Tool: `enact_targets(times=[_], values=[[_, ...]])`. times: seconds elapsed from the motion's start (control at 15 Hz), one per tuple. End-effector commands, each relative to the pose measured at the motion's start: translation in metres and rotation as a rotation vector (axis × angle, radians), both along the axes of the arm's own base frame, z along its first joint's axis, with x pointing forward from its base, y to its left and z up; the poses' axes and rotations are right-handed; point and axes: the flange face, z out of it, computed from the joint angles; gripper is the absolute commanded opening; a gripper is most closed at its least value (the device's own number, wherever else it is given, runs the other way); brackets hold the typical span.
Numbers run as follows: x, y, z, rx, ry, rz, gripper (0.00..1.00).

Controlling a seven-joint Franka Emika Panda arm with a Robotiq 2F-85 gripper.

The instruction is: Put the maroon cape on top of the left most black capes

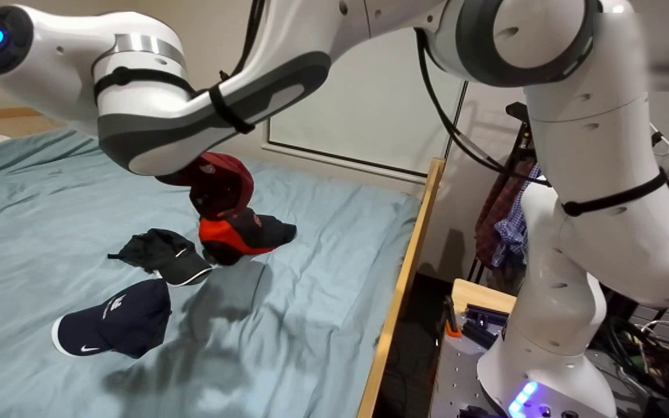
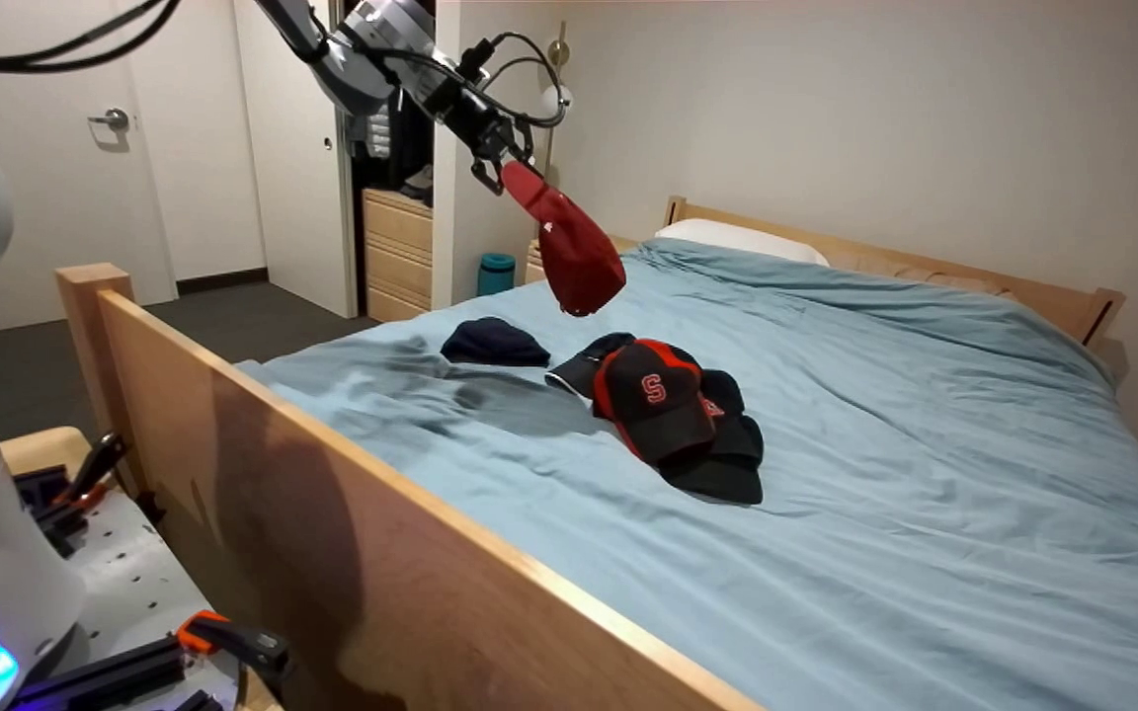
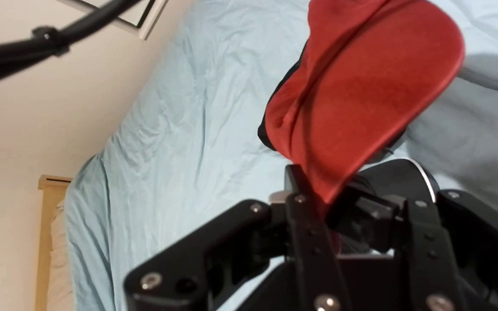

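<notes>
The maroon cap (image 2: pixel 581 259) hangs in the air above the bed, crown down; it also shows in an exterior view (image 1: pixel 227 188) and the wrist view (image 3: pixel 374 86). My gripper (image 2: pixel 510 166) is shut on its brim edge, as the wrist view shows between the fingers (image 3: pixel 323 196). In an exterior view the arm hides the gripper. A black cap with white brim trim (image 1: pixel 163 255) lies on the bed, partly covered in an exterior view (image 2: pixel 577 375). A navy, nearly black cap (image 1: pixel 119 319) lies left of it in both exterior views (image 2: pixel 495 343).
A red-and-black cap (image 2: pixel 650 390) lies stacked on black caps (image 2: pixel 727 479). In an exterior view this cap (image 1: pixel 221 232) appears just below the held one. A wooden bed rail (image 2: pixel 411 494) stands between the robot base and the blue sheet (image 2: pixel 875 474).
</notes>
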Motion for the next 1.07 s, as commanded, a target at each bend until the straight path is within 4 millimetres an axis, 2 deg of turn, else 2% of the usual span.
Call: enact_targets(times=[0.0, 0.33, 0.4, 0.47, 0.6, 0.73, 1.0], values=[[0.01, -0.005, 0.005, 0.096, -0.026, 0.167, 0.06], [0.033, -0.058, 0.023, 0.165, -0.021, 0.421, 0.06], [0.04, -0.044, 0.009, 0.158, -0.056, 0.333, 0.07], [0.044, -0.056, 0.012, 0.162, -0.05, 0.363, 0.07], [0.046, -0.065, 0.017, 0.161, -0.044, 0.382, 0.06], [0.043, -0.068, 0.016, 0.154, -0.019, 0.552, 0.06], [0.041, -0.105, 0.008, 0.172, 0.033, 0.742, 0.06]])
